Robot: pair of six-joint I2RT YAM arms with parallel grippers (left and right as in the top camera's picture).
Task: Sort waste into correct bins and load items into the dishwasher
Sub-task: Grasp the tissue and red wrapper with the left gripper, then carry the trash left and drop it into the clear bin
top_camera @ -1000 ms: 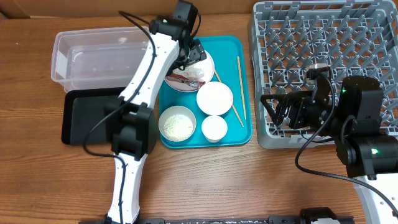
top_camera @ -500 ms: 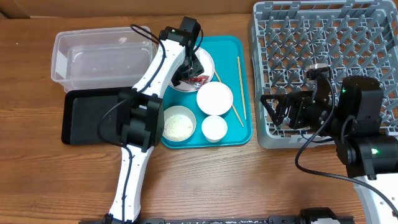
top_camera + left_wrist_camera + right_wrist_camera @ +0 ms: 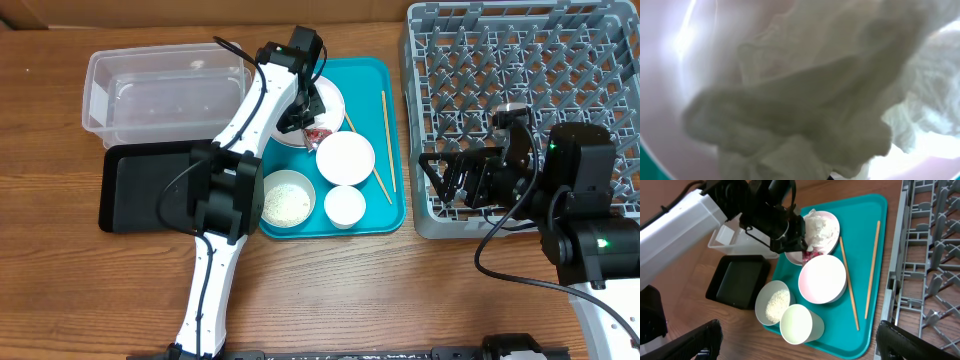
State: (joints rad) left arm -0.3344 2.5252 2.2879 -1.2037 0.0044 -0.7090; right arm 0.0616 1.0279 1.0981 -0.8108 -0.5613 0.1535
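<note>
The crumpled white napkin (image 3: 821, 226) lies on the white plate (image 3: 337, 98) at the back of the teal tray. My left gripper (image 3: 305, 112) is down on the plate, shut on the napkin (image 3: 800, 100), which fills the left wrist view and hides the fingers. A red-and-silver wrapper (image 3: 318, 133) lies at the plate's front edge. In front stand an empty white bowl (image 3: 345, 158), a bowl of rice (image 3: 285, 200) and a white cup (image 3: 345, 205). Two chopsticks (image 3: 384, 120) lie on the tray's right side. My right gripper (image 3: 445, 175) hangs open by the grey dish rack (image 3: 520, 80).
The clear tub (image 3: 160, 95) stands left of the teal tray (image 3: 390, 215), with the black tray (image 3: 140, 190) in front of it. The left arm reaches across the black tray and the teal tray's left edge. The right arm covers the rack's front right corner.
My left gripper has dropped onto the plate and shut on the napkin; it stood open a second ago. The right arm has not moved.
</note>
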